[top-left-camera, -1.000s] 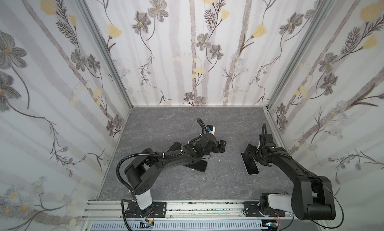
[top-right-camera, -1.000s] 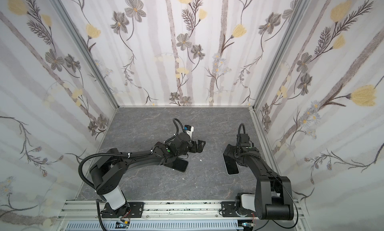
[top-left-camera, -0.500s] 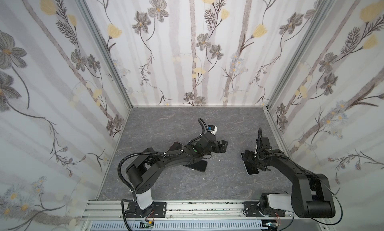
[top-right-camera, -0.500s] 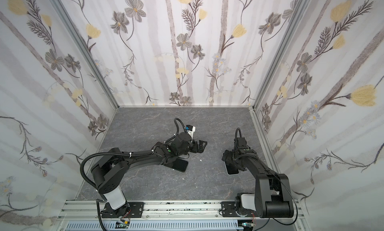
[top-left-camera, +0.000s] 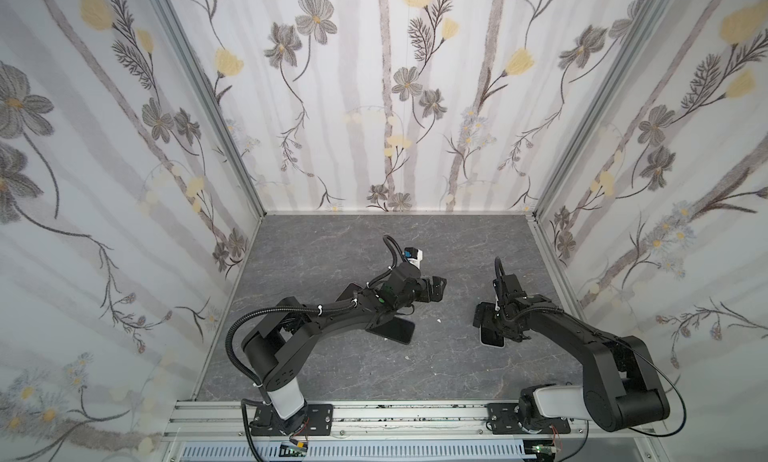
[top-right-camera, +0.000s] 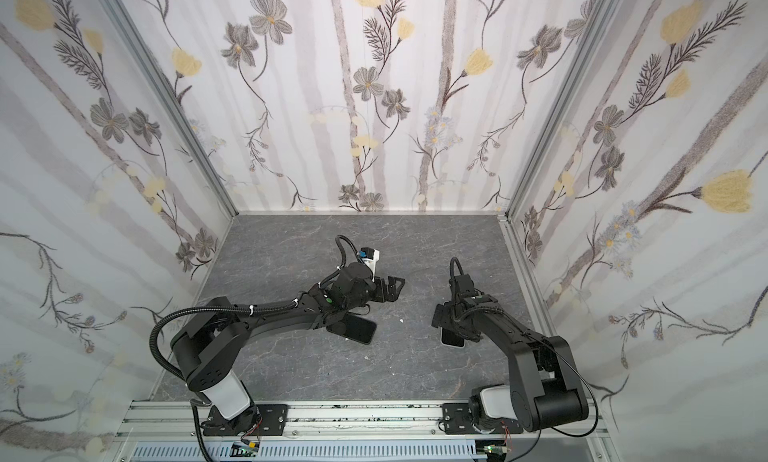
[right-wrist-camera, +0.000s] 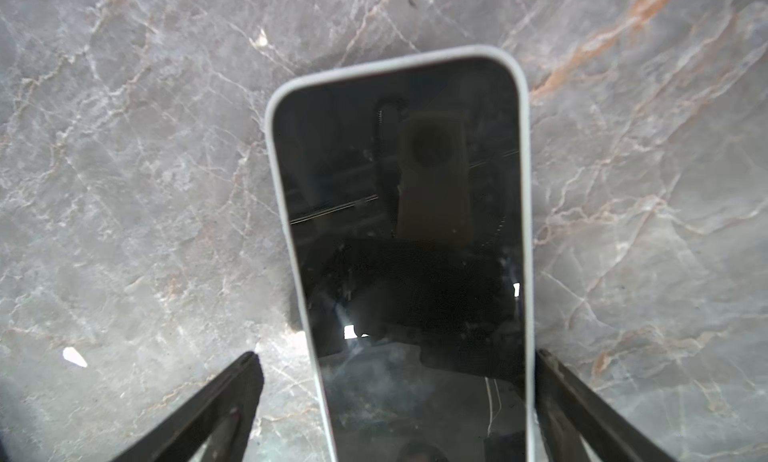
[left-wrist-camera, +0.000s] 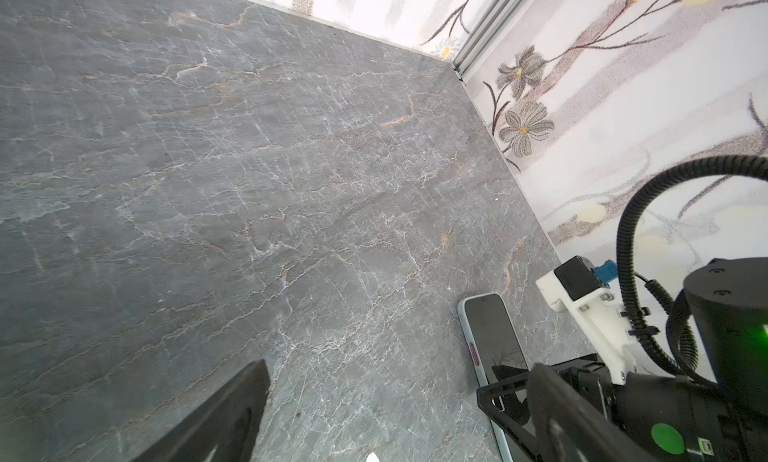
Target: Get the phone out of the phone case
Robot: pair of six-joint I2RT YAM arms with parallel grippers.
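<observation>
Near the front right of the counter (top-left-camera: 436, 377) the phone (top-left-camera: 492, 338) lies flat, screen up, pale rim around it. Over it hang the right jaws, spread wide, one finger (right-wrist-camera: 232, 381) beside each long side, gripping nothing. Left, a dark slab (top-left-camera: 397, 330) lies under the left arm (top-left-camera: 332, 310). Farther back, the left jaws gape wide, empty, above bare counter.

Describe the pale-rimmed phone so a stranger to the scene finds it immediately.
On the grey marbled table, go to the right side, under the right gripper, its jaws open on either side. The phone lies flat there, dark screen up. Its pale rim distinguishes it from the all-dark slab under the left arm.
</observation>
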